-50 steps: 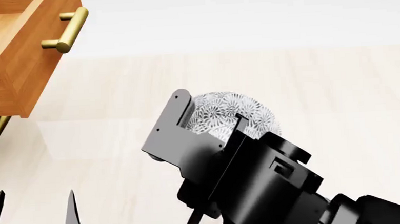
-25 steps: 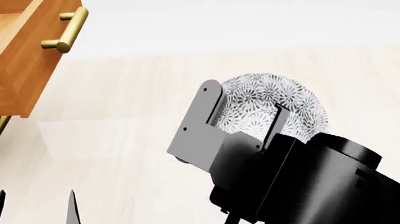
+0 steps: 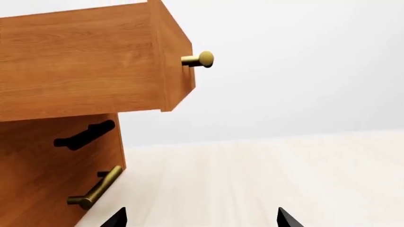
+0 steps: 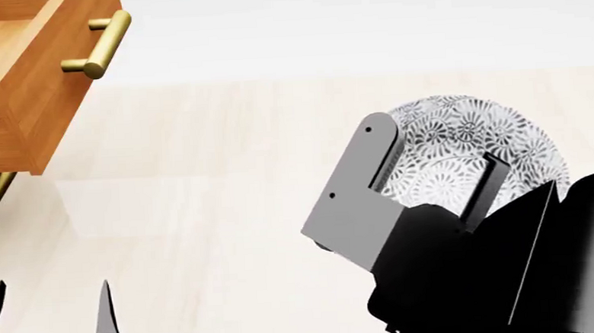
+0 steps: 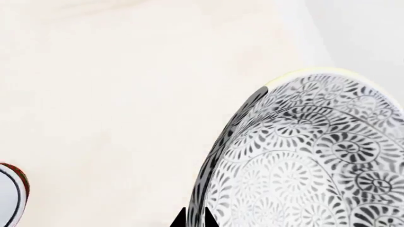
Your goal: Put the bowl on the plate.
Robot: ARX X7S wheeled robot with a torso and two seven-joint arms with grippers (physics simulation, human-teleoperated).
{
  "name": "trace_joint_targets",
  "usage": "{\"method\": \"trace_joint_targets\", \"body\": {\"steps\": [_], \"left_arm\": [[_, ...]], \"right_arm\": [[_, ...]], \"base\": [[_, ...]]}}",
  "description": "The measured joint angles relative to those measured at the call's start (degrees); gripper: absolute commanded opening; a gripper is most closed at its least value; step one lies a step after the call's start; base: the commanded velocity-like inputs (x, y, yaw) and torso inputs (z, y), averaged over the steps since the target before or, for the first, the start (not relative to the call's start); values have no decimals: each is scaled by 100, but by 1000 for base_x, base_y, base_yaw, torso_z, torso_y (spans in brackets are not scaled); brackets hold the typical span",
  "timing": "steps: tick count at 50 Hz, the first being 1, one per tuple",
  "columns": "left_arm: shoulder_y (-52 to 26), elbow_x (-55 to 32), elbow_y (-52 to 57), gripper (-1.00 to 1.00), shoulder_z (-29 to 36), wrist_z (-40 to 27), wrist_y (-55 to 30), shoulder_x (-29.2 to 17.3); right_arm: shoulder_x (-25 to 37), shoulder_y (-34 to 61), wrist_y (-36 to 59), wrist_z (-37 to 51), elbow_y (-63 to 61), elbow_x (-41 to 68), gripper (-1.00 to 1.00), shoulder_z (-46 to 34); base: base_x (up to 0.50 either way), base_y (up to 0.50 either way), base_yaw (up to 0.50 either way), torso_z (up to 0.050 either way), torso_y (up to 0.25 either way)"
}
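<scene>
The bowl (image 4: pixel 469 146), patterned grey and white, hangs tilted above the pale table at the right of the head view. My right gripper (image 4: pixel 430 176) is shut on its rim; in the right wrist view the two black fingertips pinch the wall of the bowl (image 5: pixel 303 165), with the right gripper (image 5: pixel 194 219) at the picture's edge. A sliver of the plate (image 5: pixel 9 195), white with a red ring, shows on the table well to one side of the bowl. My left gripper (image 4: pixel 49 321) (image 3: pixel 202 219) stands open low at the near left, with nothing between its fingers.
A wooden cabinet (image 4: pixel 18 89) stands at the far left with its upper drawer pulled out over the table. Its brass handle (image 4: pixel 99 44) sticks out towards the middle. In the left wrist view the cabinet (image 3: pixel 75 71) is close ahead, with a lower handle (image 3: pixel 94 189).
My right gripper has carried the bowl to the right and slightly up across the head view. The left arm has not moved.
</scene>
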Motion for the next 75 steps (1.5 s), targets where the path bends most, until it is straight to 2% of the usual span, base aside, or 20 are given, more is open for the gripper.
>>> {"method": "trace_joint_targets", "body": {"steps": [15,34,56,75], "left_arm": [[-17,-11,22,100,19,-21,-12,-21],[-68,-31,-56,100,64,-16,24,-15],[-85,-65,-77,100,98,-23,56,-28],[-74,-93,-110,100,113,-30,124,-45]], "right_arm": [[738,269,-205,1308,-401,1659,-100,-107],[1897,140,-859,2502,-1241,2987,-100,-159],[3207,-582,-1838,2646,-2074,2982,-100,-61],[3730,-1098,-2377,2372,-2150,2549,-100,-106]], "base": [[0,0,0,0,1],[0,0,0,0,0],[0,0,0,0,0],[0,0,0,0,1]]}}
